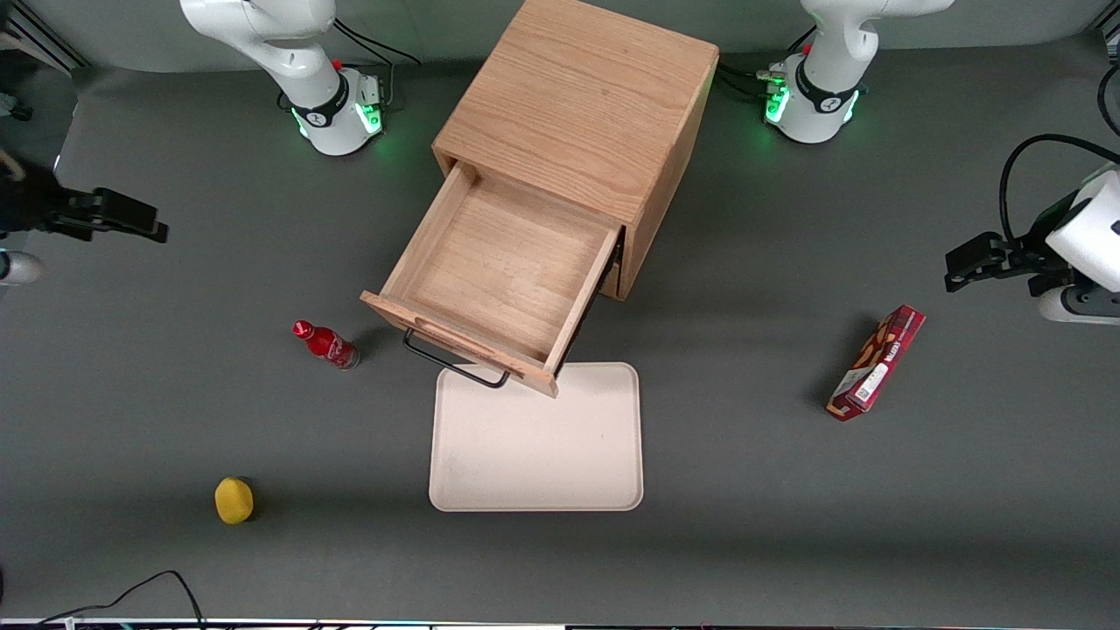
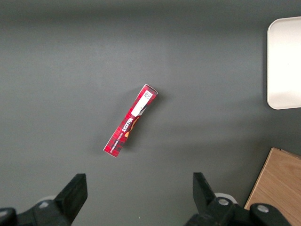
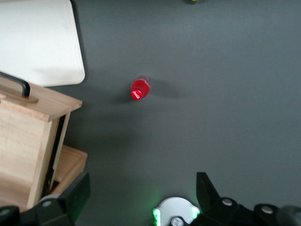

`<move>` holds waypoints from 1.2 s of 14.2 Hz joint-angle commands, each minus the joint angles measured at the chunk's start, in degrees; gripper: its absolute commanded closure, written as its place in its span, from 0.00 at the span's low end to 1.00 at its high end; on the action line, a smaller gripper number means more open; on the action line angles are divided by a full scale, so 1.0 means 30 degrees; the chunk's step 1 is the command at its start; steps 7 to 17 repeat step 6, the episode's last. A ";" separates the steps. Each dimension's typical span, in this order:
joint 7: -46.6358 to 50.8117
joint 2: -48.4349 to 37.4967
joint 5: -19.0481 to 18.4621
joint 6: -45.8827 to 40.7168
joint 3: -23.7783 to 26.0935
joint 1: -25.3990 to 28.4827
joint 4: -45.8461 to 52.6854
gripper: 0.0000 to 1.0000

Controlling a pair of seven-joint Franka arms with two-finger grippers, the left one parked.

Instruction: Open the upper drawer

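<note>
The upper drawer [image 1: 503,271] of the light oak cabinet [image 1: 577,105] stands pulled far out and its shallow tray is empty. Its thin black wire handle [image 1: 455,363] hangs over the near edge of a white tray. My right gripper [image 1: 160,223] is well away from the drawer, toward the working arm's end of the table, above the mat. It is open and empty. In the right wrist view the gripper [image 3: 143,183] has its fingers wide apart, and the drawer's side [image 3: 23,136] and handle [image 3: 16,84] show. The lower drawer is hidden under the upper one.
A white tray [image 1: 535,437] lies in front of the drawer. A red bottle [image 1: 325,344] stands beside the drawer front, between it and my gripper. A yellow object [image 1: 234,500] lies nearer the front camera. A red box [image 1: 877,361] lies toward the parked arm's end.
</note>
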 commanded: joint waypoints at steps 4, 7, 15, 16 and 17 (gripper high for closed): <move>0.1122 -0.5397 0.0402 0.4502 0.0164 0.0189 -0.7983 0.00; 0.2320 -0.4168 0.0342 0.3569 0.0135 0.0130 -0.6169 0.00; 0.2320 -0.4168 0.0342 0.3569 0.0135 0.0130 -0.6169 0.00; 0.2320 -0.4168 0.0342 0.3569 0.0135 0.0130 -0.6169 0.00; 0.2320 -0.4168 0.0342 0.3569 0.0135 0.0130 -0.6169 0.00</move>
